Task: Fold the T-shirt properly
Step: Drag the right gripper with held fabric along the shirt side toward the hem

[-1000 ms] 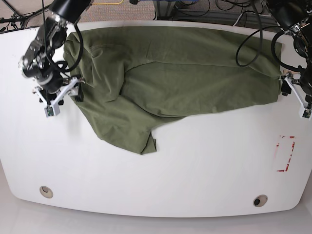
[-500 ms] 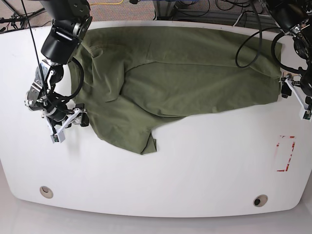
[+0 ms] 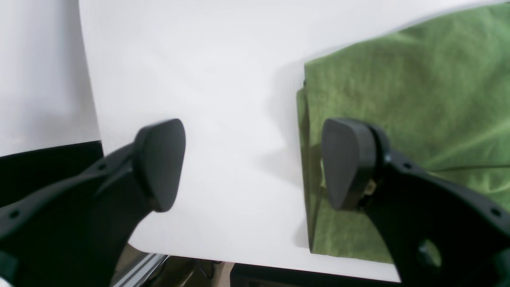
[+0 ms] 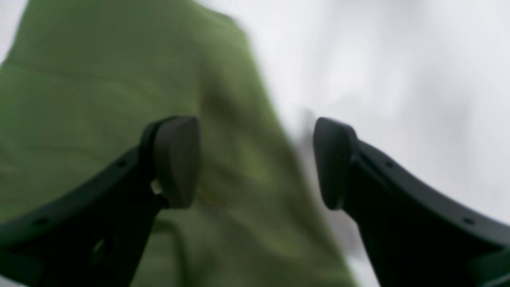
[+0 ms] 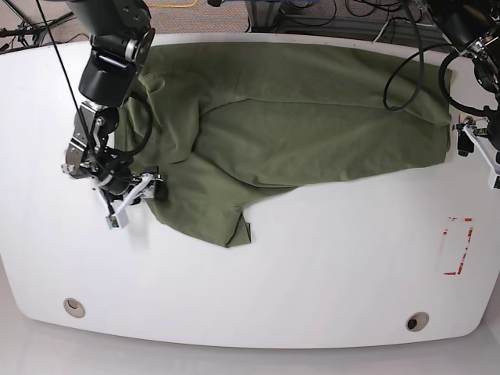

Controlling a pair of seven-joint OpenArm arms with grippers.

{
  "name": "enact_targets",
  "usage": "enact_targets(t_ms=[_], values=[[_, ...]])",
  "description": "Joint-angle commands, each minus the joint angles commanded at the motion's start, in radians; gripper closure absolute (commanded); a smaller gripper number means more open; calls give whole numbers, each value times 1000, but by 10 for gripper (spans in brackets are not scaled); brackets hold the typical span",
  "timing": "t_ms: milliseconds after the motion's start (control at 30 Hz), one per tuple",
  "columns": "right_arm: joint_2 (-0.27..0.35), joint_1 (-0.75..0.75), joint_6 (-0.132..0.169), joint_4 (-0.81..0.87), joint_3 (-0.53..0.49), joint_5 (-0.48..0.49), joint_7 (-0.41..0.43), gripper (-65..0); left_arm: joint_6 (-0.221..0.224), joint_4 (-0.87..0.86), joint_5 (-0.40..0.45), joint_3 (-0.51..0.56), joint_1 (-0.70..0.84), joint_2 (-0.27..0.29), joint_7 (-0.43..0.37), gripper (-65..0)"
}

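You see the shirt [image 5: 312,117] as soft matt cloth, olive green, wrinkled and creased, with a fine knit grain where the left wrist view [image 3: 418,99] comes close; its edge there shows a doubled, stitched hem. The table [image 5: 312,273] looks like a smooth white board with a faint satin sheen, and two round metal-looking inserts [image 5: 74,307] sit in it near the front. The left gripper [image 3: 251,165] has matt black plastic fingers with smooth rounded pads [image 3: 342,163]. The right gripper [image 4: 255,161] looks the same, though blurred. Glossy black cables [image 5: 406,70] loop over the cloth. Red tape [image 5: 457,246] marks the table.
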Motion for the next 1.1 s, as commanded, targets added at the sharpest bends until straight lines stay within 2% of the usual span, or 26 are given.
enact_targets(t_ms=[167,267,467,567,633,667,767,833,933,1100], values=[[-15,6,0,-6,-5,-2,2,-422,0,-5,11,-28,0,0,-61,-492],[-29,20,0,-6,-5,-3,11,-422,0,-6,51,-26,0,2,-103,-494],[-29,28,0,-9,-6,-3,37,-422,0,-43,86,-25,-17,29,-166,-500],[-29,34,0,-9,-8,-3,40,-419,0,-86,89,-25,-41,35,-192,-532],[-29,40,0,-9,-8,-3,41,-388,0,-114,89,-25,-60,37,-199,-568],[-29,40,0,-9,-8,-3,41,-354,0,-129,89,-25,-71,37,-199,-594],[-29,41,0,-9,-8,-3,41,-239,84,-166,89,-23,-97,55,-201,-650],[-29,41,0,-9,-8,-3,41,-170,127,-180,89,-17,-109,72,-201,-650],[-29,41,0,-9,-8,-3,41,-100,170,-195,89,8,-114,77,-201,-650],[-29,41,0,-9,-8,-3,41,-87,173,-242,84,52,-114,80,-203,-650]])
